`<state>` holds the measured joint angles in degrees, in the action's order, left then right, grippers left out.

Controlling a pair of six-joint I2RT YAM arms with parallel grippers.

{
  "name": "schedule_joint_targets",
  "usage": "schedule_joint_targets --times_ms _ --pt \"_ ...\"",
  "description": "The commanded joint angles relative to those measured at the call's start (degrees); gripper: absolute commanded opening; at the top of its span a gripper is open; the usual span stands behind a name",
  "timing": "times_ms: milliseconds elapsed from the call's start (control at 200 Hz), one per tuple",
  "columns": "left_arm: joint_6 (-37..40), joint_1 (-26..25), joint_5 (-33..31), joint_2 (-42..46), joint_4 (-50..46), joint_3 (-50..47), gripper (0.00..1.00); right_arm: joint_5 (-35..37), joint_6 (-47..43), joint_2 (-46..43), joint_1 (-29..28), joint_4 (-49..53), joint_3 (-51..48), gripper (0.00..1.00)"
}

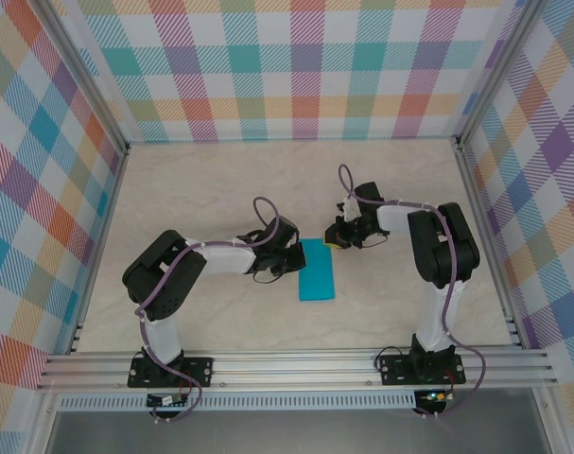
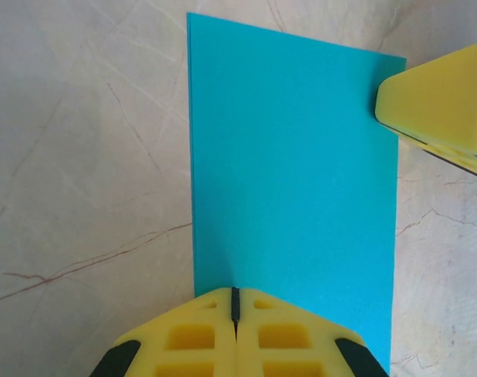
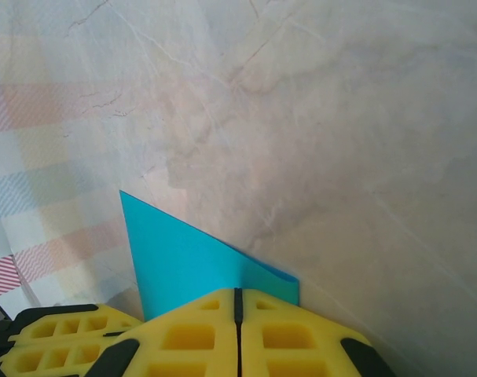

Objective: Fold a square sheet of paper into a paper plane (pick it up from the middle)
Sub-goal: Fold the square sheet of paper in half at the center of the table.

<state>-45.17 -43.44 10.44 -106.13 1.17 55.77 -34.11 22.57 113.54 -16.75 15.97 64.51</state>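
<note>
The square sheet of paper [image 1: 317,274] lies on the table folded in half into a narrow teal-blue rectangle. My left gripper [image 1: 297,262] is shut, its tips resting over the middle of the paper's left long edge. In the left wrist view the paper [image 2: 293,173] stretches flat ahead of the closed left gripper [image 2: 235,292]. My right gripper [image 1: 337,240] is shut at the paper's far right corner. The right wrist view has the paper [image 3: 183,263] running under the closed right gripper [image 3: 238,293]. Whether either holds the paper between its pads is hidden.
The marble-patterned table top [image 1: 201,180] is walled by checkered panels [image 1: 296,66] at the back and sides. An aluminium rail [image 1: 296,364] runs along the near edge by the arm bases. The right gripper's yellow finger [image 2: 438,106] juts in over the paper's corner.
</note>
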Motion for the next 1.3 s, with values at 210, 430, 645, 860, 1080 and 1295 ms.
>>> schedule_joint_targets --times_ms 210,430,645,860,1080,1295 --pt "1.32 -1.04 -2.44 -1.89 -8.79 -1.35 0.0 -1.22 -1.41 0.28 0.54 4.27 6.43 0.07" --pt "1.49 -1.07 -2.7 -1.43 -9.08 -1.45 0.0 -1.07 -0.82 2.95 0.59 3.04 5.05 0.07" --pt "1.41 -1.06 -2.53 -1.63 -8.91 -1.36 0.0 1.41 -0.61 4.63 0.67 1.85 2.73 0.07" --pt "1.39 -1.08 -2.53 -1.5 -8.99 -1.24 0.0 0.56 -1.68 0.83 0.68 4.47 4.3 0.07" --pt "1.27 -1.09 -2.61 -1.17 -8.87 -1.4 0.0 -2.2 -1.31 -6.93 0.71 5.78 1.31 0.09" --pt "1.06 -1.04 -2.02 -1.34 -7.9 -1.68 0.0 -6.51 1.44 -13.12 0.49 0.64 -9.15 0.1"
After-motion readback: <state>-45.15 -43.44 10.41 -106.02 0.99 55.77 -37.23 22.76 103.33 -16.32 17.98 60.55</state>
